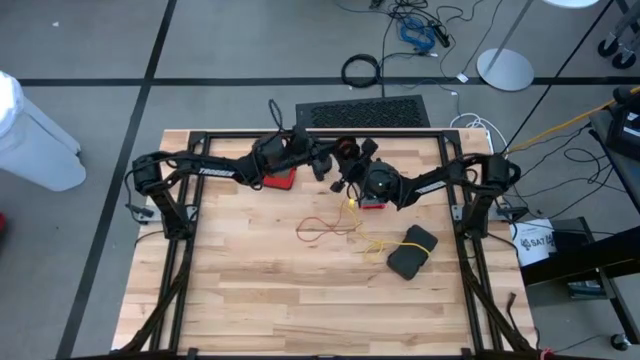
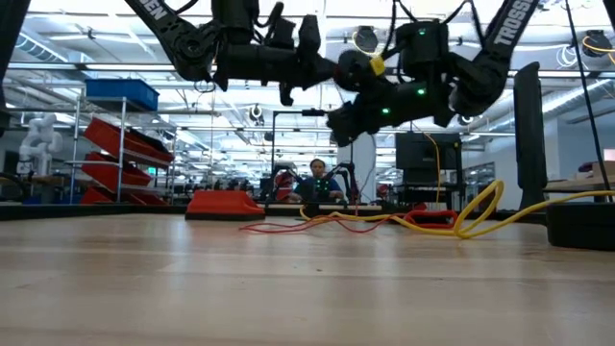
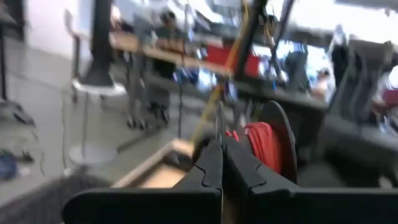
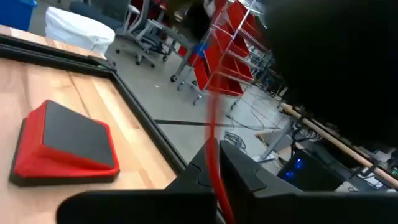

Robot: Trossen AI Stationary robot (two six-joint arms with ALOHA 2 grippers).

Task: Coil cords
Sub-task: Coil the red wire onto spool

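Observation:
A small black reel (image 1: pixel 346 150) wound with red-orange cord (image 3: pixel 260 142) is held up over the table's far middle, between my two grippers. My left gripper (image 1: pixel 328 163) is shut on its rim. My right gripper (image 1: pixel 352 183) is shut on the red-orange cord (image 4: pixel 212 118). The rest of that cord lies in a loose loop on the wood (image 1: pixel 318 228). The yellow cord (image 1: pixel 353 207) lies below the grippers and trails across the table toward the near right (image 1: pixel 375 243). Its reel does not show. My left gripper has its fingertips shut on the reel's rim, level and high above the table. The fingers hide the place of contact. The reel stands on edge, clear of the table. My right gripper pinches the red-orange cord (image 4: pixel 215 163) between its two fingers. The cord runs straight out past the fingertips, clear of the table.
A red wedge with a black top (image 1: pixel 280 181) lies under the left arm, and another (image 1: pixel 372 204) under the right gripper. A black pouch (image 1: pixel 412 250) lies at the near right. A black frame (image 1: pixel 200 135) borders the table. A person (image 2: pixel 317 183) sits far behind.

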